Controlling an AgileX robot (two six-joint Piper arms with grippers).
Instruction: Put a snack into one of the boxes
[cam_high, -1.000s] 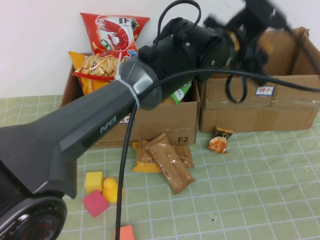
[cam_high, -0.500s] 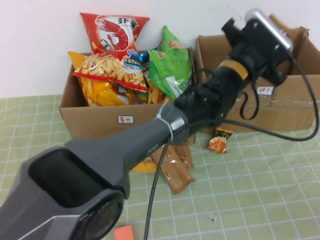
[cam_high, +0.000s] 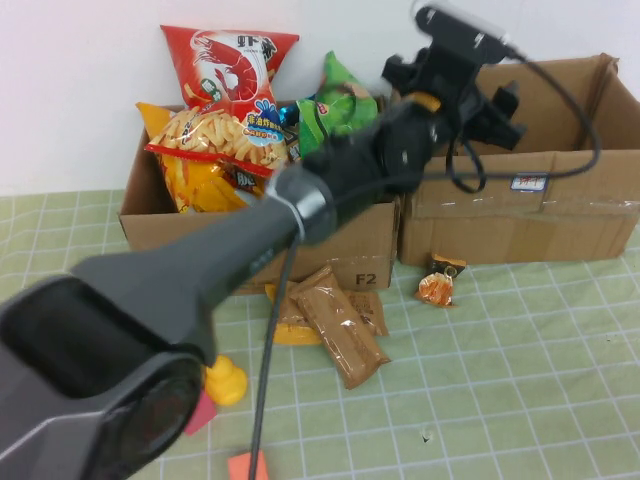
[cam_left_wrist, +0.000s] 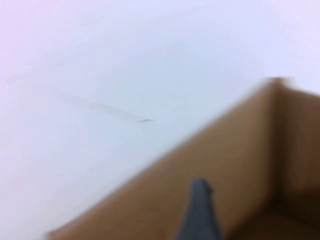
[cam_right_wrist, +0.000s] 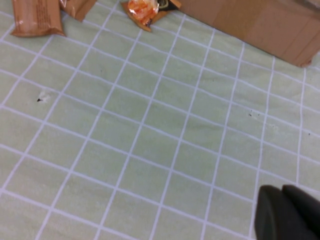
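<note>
My left arm reaches across the table, and its left gripper (cam_high: 493, 104) hangs over the near-left corner of the right cardboard box (cam_high: 520, 225). In the left wrist view one finger (cam_left_wrist: 200, 210) shows against the box's inner wall, with nothing in it; the gripper looks open. The left box (cam_high: 330, 250) holds a green bag (cam_high: 340, 105), a red shrimp bag (cam_high: 225, 60) and a fries bag (cam_high: 215, 140). Brown packets (cam_high: 335, 320) and a small orange packet (cam_high: 438, 285) lie on the mat in front. My right gripper (cam_right_wrist: 287, 215) is shut and empty above the mat.
A yellow duck (cam_high: 225, 382), a pink block (cam_high: 200, 415) and an orange block (cam_high: 245, 467) lie at the front left. The orange packet (cam_right_wrist: 145, 9) and brown packets (cam_right_wrist: 35, 17) show in the right wrist view. A white wall stands behind the boxes.
My left arm has swung and dropped lower, uncovering the green bag in the left box. Its gripper stayed over the right box and shifted a little to the left.
</note>
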